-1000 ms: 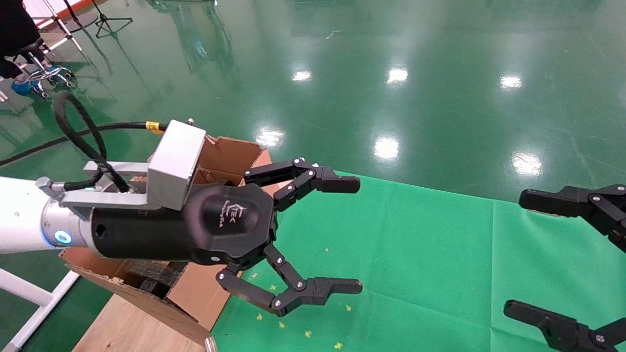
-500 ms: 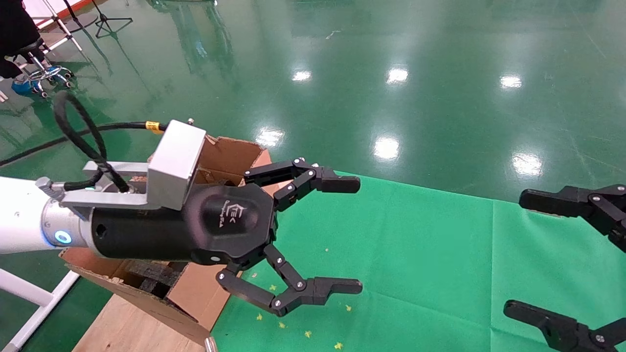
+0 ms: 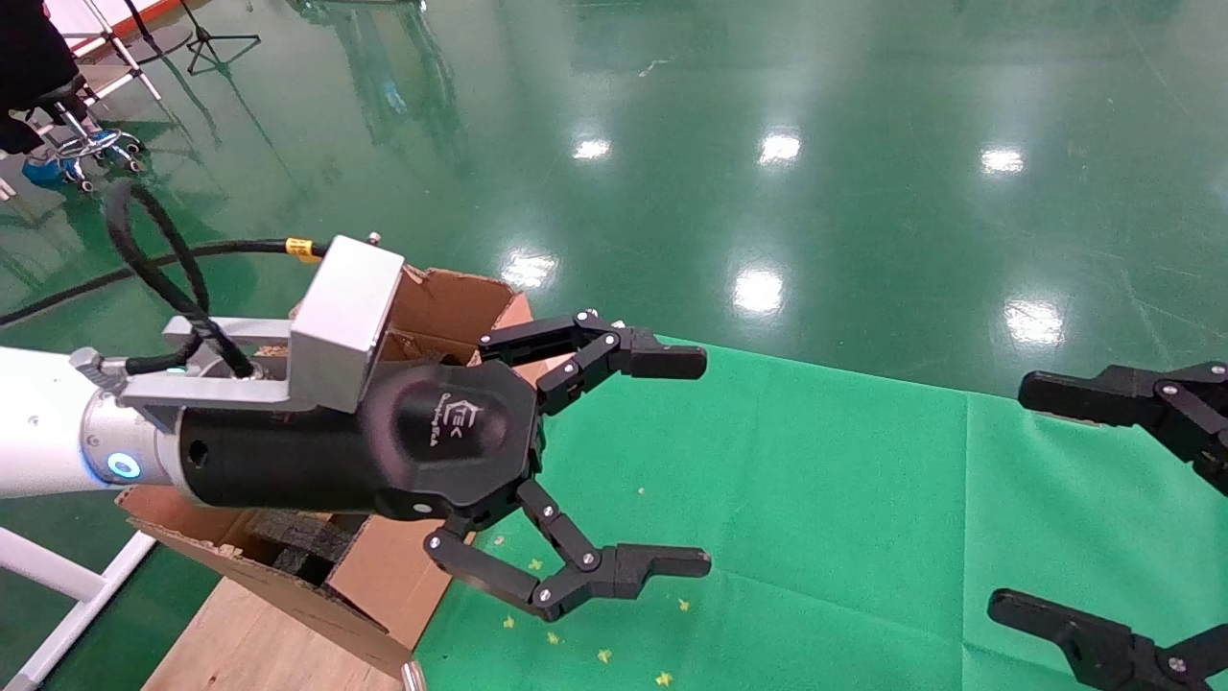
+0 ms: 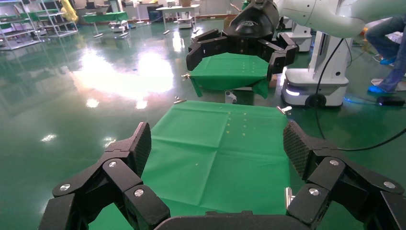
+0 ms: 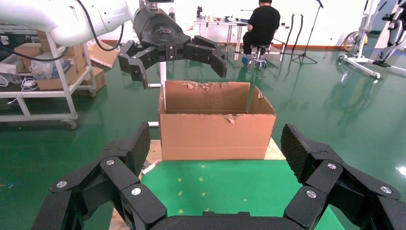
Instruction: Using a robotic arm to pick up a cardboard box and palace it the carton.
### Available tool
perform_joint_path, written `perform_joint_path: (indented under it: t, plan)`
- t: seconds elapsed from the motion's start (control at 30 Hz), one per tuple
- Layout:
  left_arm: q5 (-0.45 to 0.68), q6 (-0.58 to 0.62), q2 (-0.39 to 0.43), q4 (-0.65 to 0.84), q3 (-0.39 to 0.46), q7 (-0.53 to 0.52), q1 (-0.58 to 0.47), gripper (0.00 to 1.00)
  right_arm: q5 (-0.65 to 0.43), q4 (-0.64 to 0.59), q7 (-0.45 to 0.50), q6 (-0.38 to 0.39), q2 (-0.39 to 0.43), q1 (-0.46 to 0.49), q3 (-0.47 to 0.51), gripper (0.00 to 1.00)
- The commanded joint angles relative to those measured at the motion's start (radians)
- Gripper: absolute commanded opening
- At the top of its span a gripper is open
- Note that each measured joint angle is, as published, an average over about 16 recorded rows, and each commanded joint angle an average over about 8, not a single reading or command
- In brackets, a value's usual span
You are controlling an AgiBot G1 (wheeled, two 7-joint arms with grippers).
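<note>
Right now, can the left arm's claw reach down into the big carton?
Probably yes. The left gripper hangs open, holding nothing, just beside the carton, whose flaps stand up, leaving its top open with nothing between.

Robotic arm [image 3: 58, 432]: white sleeve, silver wrist with a glowing blue ring, black body, grey camera block on top; it reaches in from the left, raised above the carton's near side.
Left gripper [image 3: 686, 461]: black linked fingers spread wide, nothing between them, hanging over the green cloth just past the carton; seen from the right wrist at [image 5: 177, 60], it sits above the carton's open top.
Carton [image 5: 215, 127]: large, brown, corrugated, top open, flaps upright with torn edges, standing at the green cloth's left end; dark foam pieces show inside at [image 3: 302, 542].
Cardboard box: visible in the head and right wrist views.
</note>
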Motion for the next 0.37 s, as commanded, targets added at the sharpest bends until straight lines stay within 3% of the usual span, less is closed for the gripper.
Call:
perform_joint_path:
  t: [0.03,0.37]
  plan:
    - [0.0,0.0,0.0,0.0,0.0,0.0,0.0,1.0,0.0,0.0,0.0,0.0,0.0,0.0,0.0,1.0]
    - [0.0,0.0,0.0,0.0,0.0,0.0,0.0,1.0,0.0,0.0,0.0,0.0,0.0,0.0,0.0,1.0]
